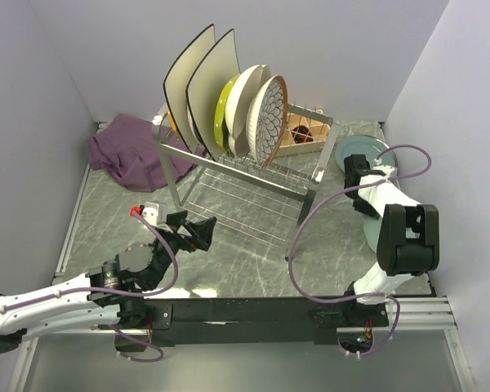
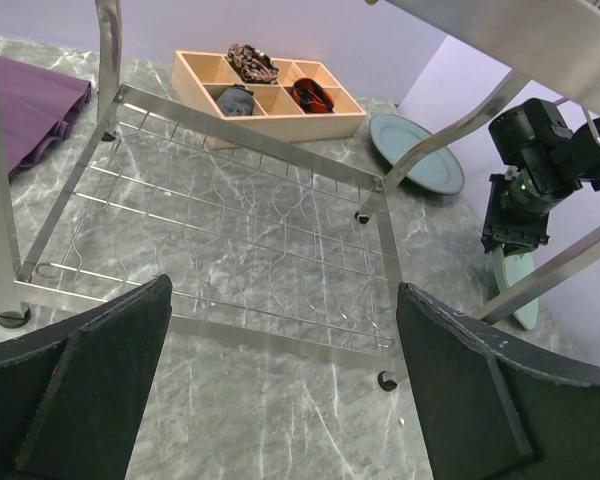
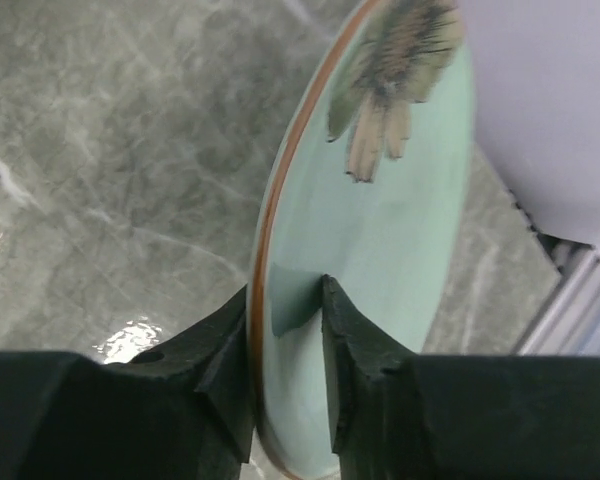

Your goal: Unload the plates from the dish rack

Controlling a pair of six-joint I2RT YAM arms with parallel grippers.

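Note:
The silver dish rack (image 1: 253,172) stands mid-table and holds two large cream square plates (image 1: 198,86), a yellow-green round plate (image 1: 225,110), a cream round plate (image 1: 250,104) and a brown-rimmed patterned plate (image 1: 270,120). A teal-grey plate (image 1: 361,151) lies flat on the table to the right. My right gripper (image 3: 285,285) is opening around the rim of the mint plate with a flower (image 3: 390,190), on edge low over the table at the right (image 2: 520,290). My left gripper (image 1: 198,231) is open and empty in front of the rack, facing its lower shelf (image 2: 230,312).
A wooden compartment box (image 1: 306,131) with small items sits behind the rack's right end. A purple cloth (image 1: 131,151) lies at the back left. A small white and red piece is mounted on the left arm. Walls close both sides.

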